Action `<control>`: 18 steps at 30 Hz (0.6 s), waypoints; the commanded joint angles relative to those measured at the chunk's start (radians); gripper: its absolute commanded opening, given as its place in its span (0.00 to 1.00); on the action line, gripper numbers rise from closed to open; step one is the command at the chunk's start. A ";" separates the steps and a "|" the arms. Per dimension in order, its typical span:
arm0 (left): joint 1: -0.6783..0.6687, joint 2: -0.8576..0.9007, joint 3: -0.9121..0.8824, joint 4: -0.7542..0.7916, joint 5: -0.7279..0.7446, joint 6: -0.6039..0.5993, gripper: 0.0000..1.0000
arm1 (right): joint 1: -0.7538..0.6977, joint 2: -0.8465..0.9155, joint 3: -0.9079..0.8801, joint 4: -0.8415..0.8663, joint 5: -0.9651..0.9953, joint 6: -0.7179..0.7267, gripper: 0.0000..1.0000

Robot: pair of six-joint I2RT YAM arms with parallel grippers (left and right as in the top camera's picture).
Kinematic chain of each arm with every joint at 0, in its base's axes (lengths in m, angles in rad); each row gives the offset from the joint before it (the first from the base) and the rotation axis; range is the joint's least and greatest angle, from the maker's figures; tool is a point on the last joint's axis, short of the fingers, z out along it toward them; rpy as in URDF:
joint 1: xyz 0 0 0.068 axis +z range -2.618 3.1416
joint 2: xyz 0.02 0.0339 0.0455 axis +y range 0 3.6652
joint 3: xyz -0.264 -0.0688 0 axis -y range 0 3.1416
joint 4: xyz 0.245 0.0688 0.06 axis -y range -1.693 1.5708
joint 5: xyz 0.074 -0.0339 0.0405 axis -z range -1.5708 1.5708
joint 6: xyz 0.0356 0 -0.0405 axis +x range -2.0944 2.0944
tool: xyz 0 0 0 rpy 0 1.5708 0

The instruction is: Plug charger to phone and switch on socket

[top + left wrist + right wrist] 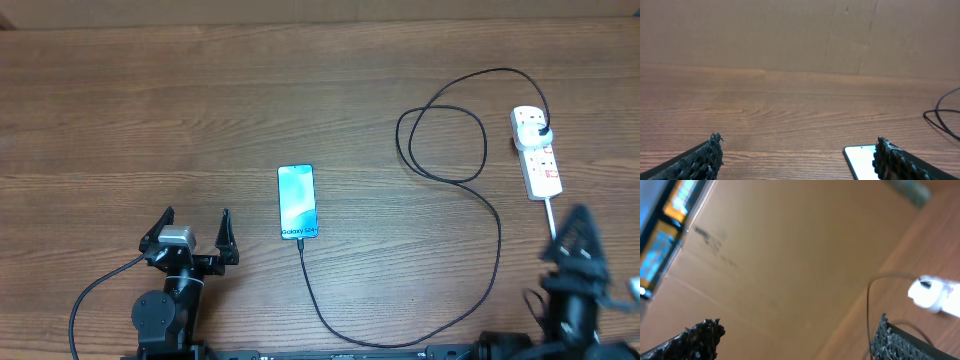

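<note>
The charger (499,245) appears joined to the phone (297,201). The left gripper (197,214) and right gripper (795,332) gape, empty. Likely next: the right gripper reaches the socket (537,152) and presses its switch.

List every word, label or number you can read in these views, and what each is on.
"Galaxy": dark text at one end of the phone; the characters after it are too small to read.
On the socket, red markings: too small to read.
In the right wrist view, the blue and orange panel: blurred, unreadable.
</note>
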 commanded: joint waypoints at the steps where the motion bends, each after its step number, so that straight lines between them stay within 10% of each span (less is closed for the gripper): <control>1: 0.004 -0.007 -0.004 -0.001 0.008 -0.007 1.00 | 0.005 -0.005 -0.156 0.135 -0.137 0.014 1.00; 18: 0.004 -0.007 -0.004 -0.001 0.008 -0.007 0.99 | 0.005 -0.005 -0.505 0.360 -0.122 -0.019 1.00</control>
